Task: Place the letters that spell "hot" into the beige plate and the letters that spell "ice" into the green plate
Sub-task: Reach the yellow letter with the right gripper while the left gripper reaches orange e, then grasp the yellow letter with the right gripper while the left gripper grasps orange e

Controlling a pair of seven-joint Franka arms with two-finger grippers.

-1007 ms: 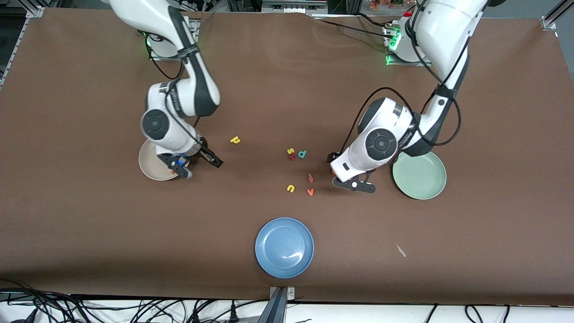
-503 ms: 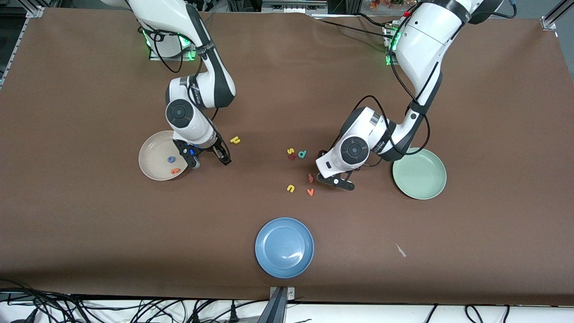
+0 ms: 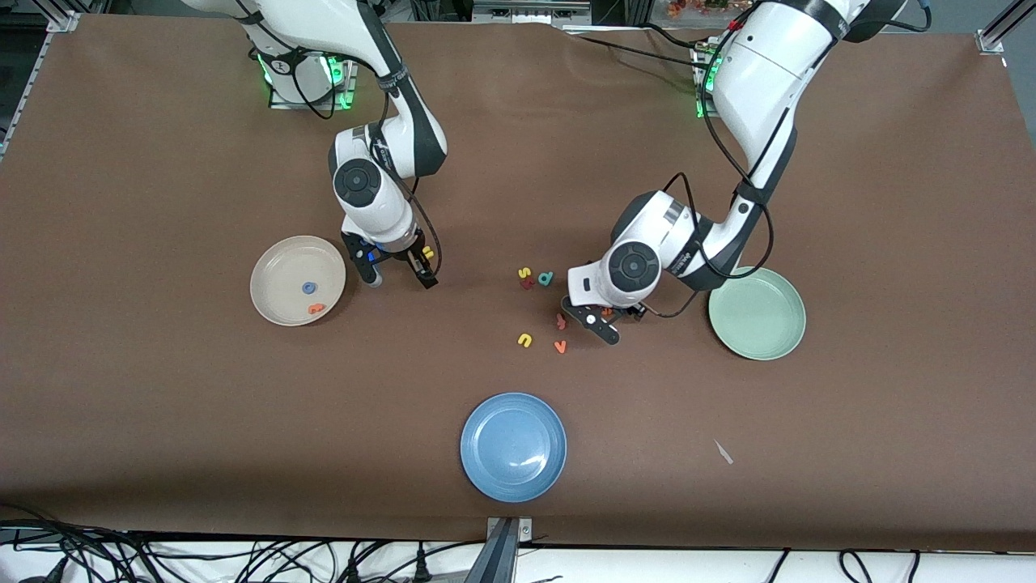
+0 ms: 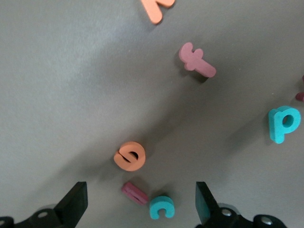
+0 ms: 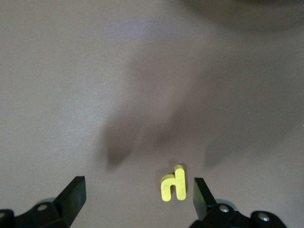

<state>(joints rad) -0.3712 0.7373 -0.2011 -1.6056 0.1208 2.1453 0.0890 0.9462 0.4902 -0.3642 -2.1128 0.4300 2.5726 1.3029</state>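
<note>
Beige plate (image 3: pixel 275 263) left — right gripper (image 3: pixel 398 270) now spread over yellow h (image 5: pixel 174 185); left gripper (image 3: pixel 600 321), spread, brought over orange e (image 4: pixel 129 156).

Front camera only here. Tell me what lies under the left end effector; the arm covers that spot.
Observer: The left end effector, open, hangs over three letters: orange e, dark red i, teal c.
Operator: Report how i and c lie.
Observer: Side by side, touching or nearly so; the e lies apart from them.
Operator: Now check the right end effector.
Observer: The right end effector, open, has the yellow h between its fingers, closer to one of them.
</note>
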